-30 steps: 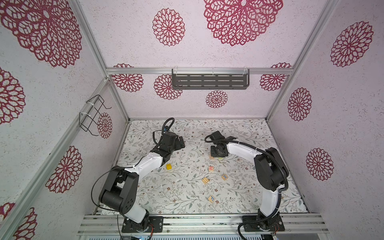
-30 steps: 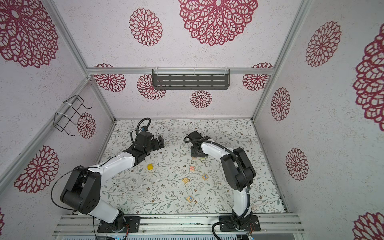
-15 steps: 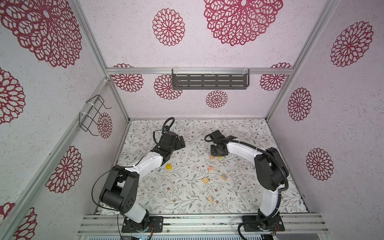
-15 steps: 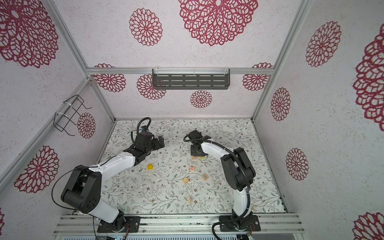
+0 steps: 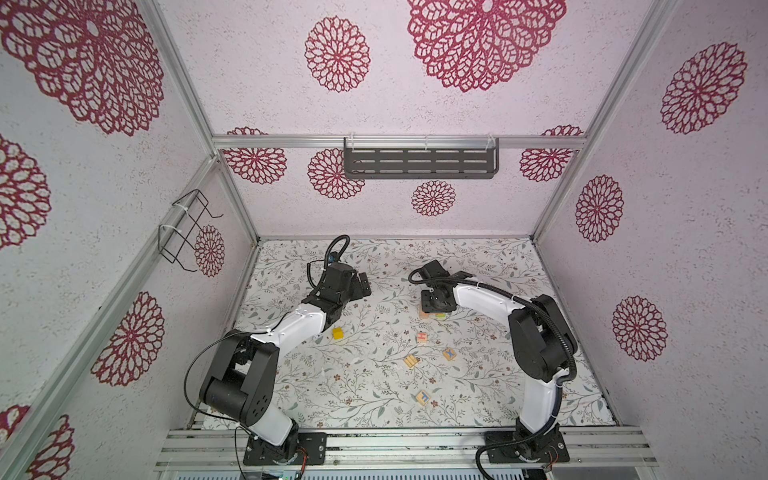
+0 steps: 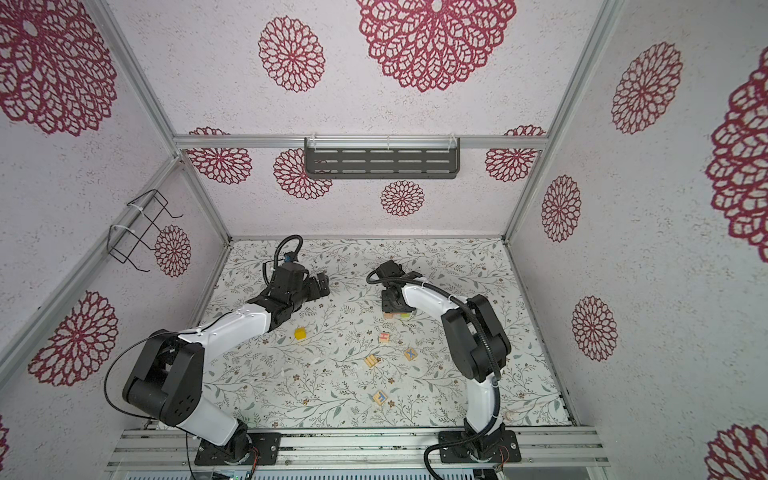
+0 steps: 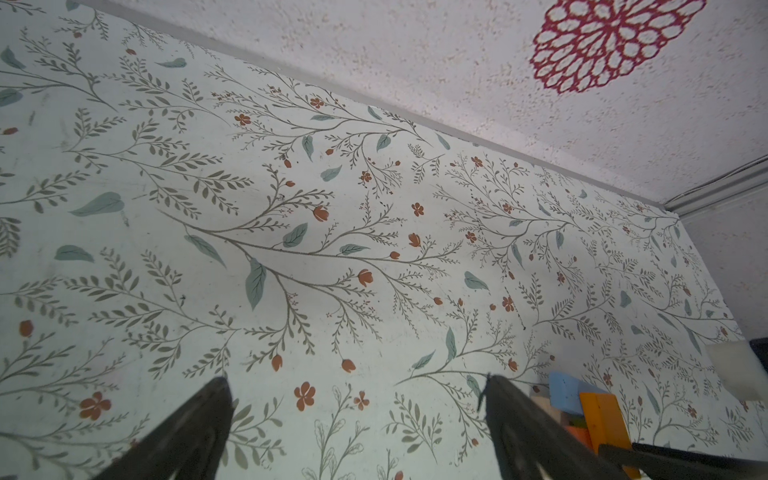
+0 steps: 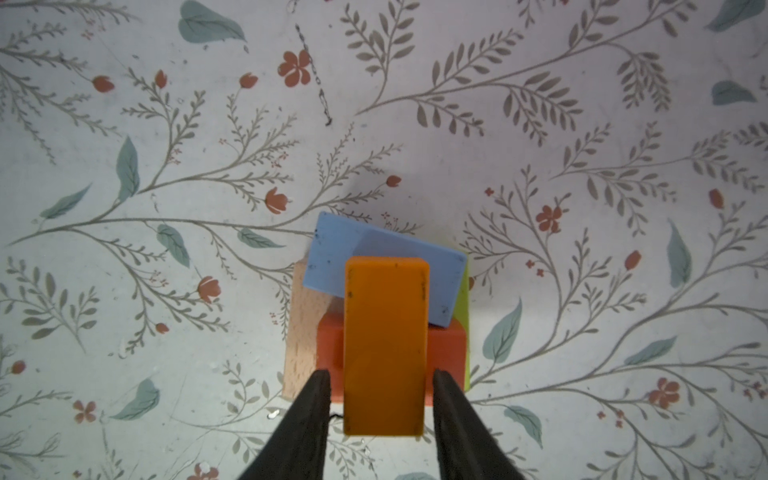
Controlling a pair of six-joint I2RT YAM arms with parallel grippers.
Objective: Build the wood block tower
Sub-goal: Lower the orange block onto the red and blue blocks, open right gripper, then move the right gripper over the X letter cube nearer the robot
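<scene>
Atop the tower [image 8: 328, 266], the orange block [image 8: 385, 324] points lengthwise out from the right gripper [image 8: 382, 374], whose slightly parted fingers [image 8: 307, 415] hold nothing.

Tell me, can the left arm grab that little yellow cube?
Probably yes. The yellow cube sits alone, no other block touching it, and the left gripper is open. It lies beside the forearm, though, so the arm must pull back first.
</scene>
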